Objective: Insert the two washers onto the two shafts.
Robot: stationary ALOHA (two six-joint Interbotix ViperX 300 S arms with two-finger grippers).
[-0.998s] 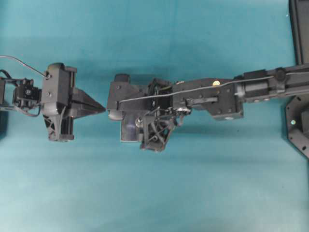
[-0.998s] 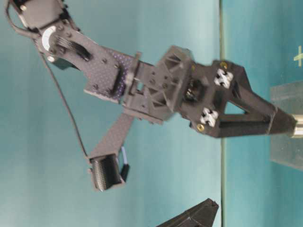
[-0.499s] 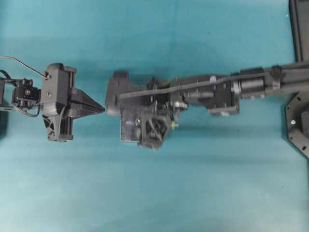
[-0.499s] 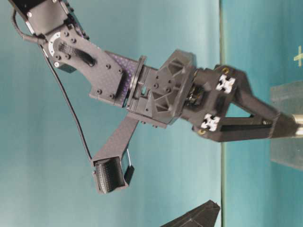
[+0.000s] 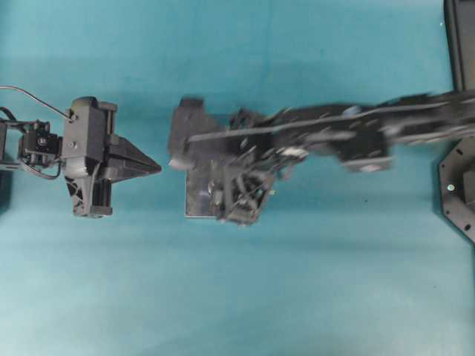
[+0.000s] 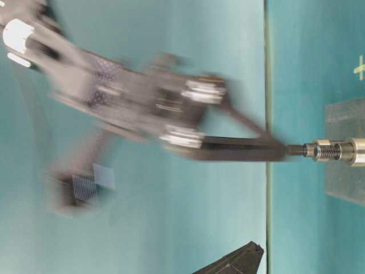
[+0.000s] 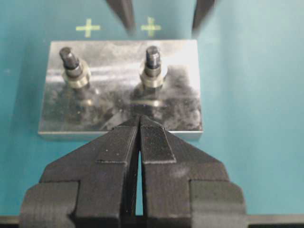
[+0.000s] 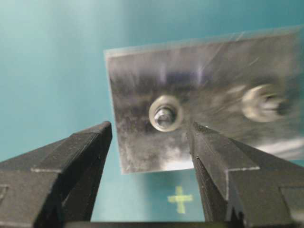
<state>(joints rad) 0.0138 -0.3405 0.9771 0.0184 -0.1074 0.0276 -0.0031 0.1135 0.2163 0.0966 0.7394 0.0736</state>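
The washer (image 8: 165, 113) sits ringed around the shaft (image 8: 164, 115) on the metal plate (image 8: 142, 142). The right gripper (image 8: 149, 142), clamped over that shaft a second ago, has lifted clear with jaws spread and empty. The left gripper (image 7: 139, 128) rests closed nearby. Insertion appears complete.

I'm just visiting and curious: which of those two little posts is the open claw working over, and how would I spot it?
Find the shiny metal plate on the teal table. Two threaded posts stand on it, each with a metal ring at its base. It is the post framed between the open right gripper fingers, nearest the plate's end, beside the yellow cross.
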